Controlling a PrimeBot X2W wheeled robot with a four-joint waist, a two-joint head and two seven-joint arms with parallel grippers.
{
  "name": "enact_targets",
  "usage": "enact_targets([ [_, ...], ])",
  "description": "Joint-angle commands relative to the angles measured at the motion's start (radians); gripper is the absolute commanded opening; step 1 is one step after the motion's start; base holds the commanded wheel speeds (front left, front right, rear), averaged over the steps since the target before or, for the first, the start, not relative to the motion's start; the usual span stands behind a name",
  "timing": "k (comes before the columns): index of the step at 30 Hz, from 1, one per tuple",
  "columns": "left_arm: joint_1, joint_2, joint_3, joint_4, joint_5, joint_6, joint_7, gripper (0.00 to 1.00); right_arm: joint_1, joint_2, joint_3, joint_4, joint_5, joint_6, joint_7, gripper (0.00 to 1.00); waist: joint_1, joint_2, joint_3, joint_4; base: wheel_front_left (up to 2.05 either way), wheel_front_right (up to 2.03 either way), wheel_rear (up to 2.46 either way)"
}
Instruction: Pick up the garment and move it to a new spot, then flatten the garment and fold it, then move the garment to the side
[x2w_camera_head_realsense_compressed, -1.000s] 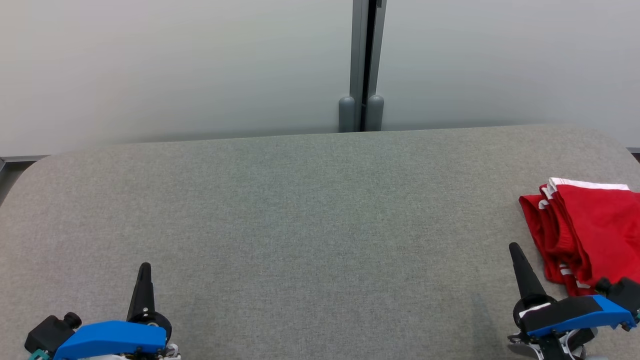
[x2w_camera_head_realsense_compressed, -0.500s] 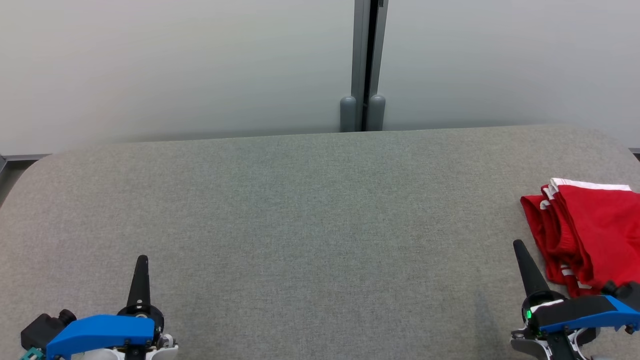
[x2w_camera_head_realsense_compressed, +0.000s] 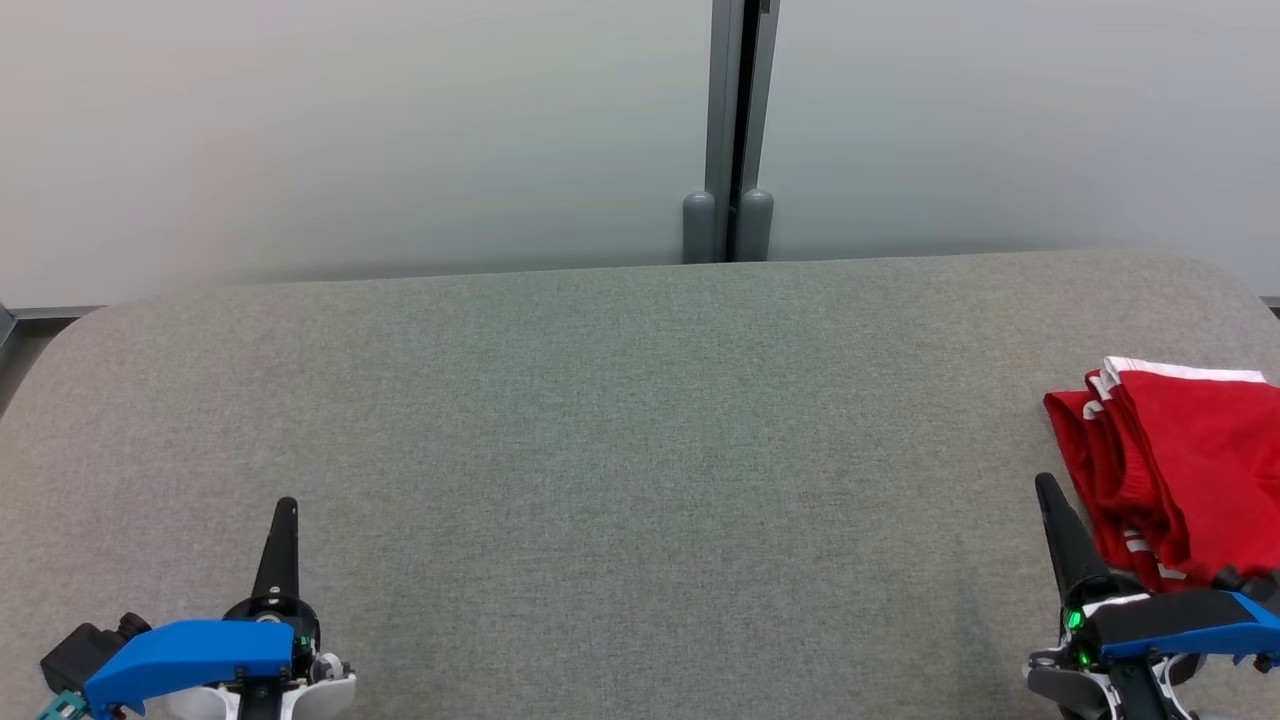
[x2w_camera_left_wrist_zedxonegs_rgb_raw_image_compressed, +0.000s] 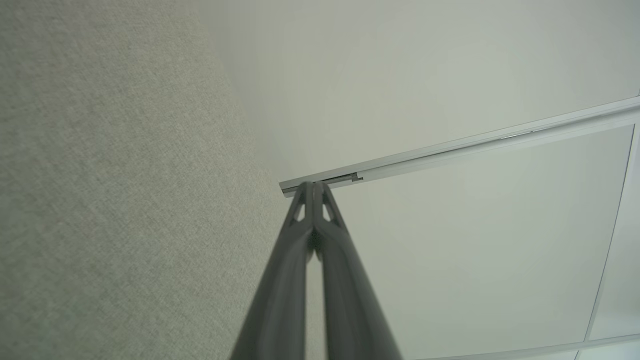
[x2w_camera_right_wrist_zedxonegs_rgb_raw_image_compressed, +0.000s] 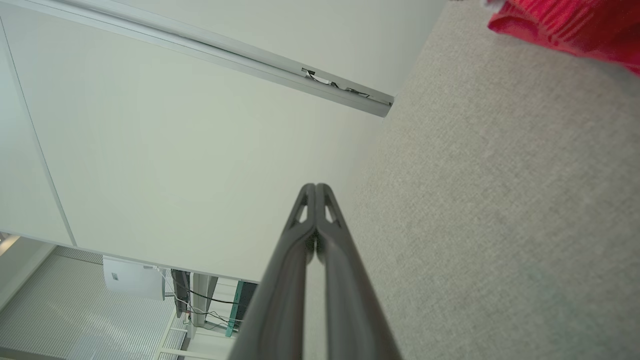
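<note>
- Our dark two-fingered left gripper (x2w_camera_head_realsense_compressed: 285, 512) sits low at our left, fingers pressed together, pointing forward.
- Our dark two-fingered right gripper (x2w_camera_head_realsense_compressed: 1047, 488), low right, likewise closed tight, leaning slightly left.

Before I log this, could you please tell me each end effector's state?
Left end effector: closed, holding nothing.
Right end effector: closed, holding nothing.

Matt woven grey cloth table (x2w_camera_head_realsense_compressed: 600, 420), soft red cloth garment (x2w_camera_head_realsense_compressed: 1190, 450).

The left gripper (x2w_camera_left_wrist_zedxonegs_rgb_raw_image_compressed: 314, 189) holds jaws together above the table (x2w_camera_left_wrist_zedxonegs_rgb_raw_image_compressed: 100, 200).
</note>
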Motion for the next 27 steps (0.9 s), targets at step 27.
enact_targets([
  [27, -0.044, -0.013, 0.043, -0.020, -0.187, -0.012, 0.060, 0.00, -0.020, 0.000, -0.020, -0.014, 0.226, 0.001, 0.029, 0.00, 0.0000, 0.0000, 0.002, 0.006, 0.00, 0.00, 0.00],
])
